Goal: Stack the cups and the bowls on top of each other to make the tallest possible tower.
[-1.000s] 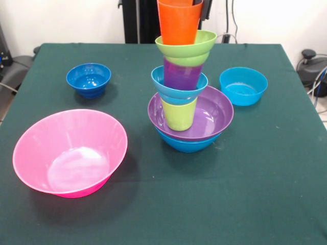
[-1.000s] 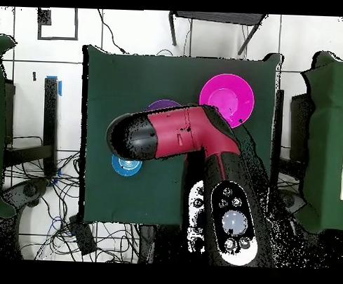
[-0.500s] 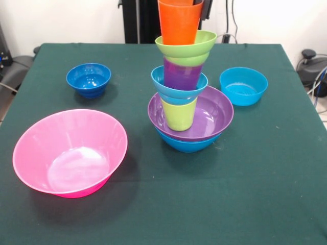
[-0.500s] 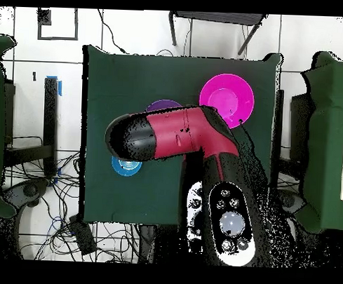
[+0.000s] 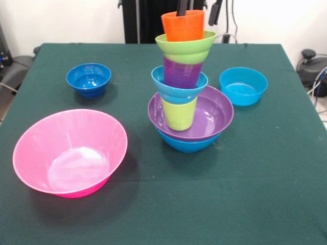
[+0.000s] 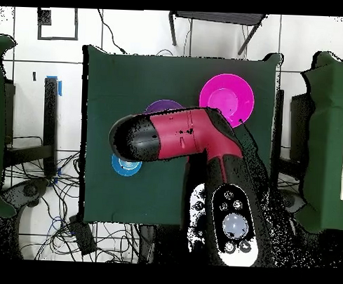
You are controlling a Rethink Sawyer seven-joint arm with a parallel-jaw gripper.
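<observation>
The tower stands at the table's middle: a blue bowl [image 5: 184,143] at the base, a purple bowl [image 5: 210,113], an upright lime green cup [image 5: 179,114], a turquoise bowl [image 5: 175,90], a purple cup [image 5: 182,74], a lime green bowl [image 5: 187,47] and an orange cup [image 5: 183,26] on top. My gripper [image 5: 198,15] hangs open over the orange cup, one finger inside its mouth and the other outside to the right. In the overhead view the arm [image 6: 176,137] hides the tower except for the purple bowl's [image 6: 164,104] rim.
A huge pink bowl [image 5: 70,151] sits at the near left, also seen as the pink bowl [image 6: 227,99] from above. A small dark blue bowl [image 5: 88,79] is at the far left. A loose turquoise bowl [image 5: 243,85] stands right of the tower, the turquoise bowl [image 6: 126,165] from above.
The orange cup has dropped from its raised position into the lime green bowl. The gripper's fingers have spread apart from the cup's rim.
</observation>
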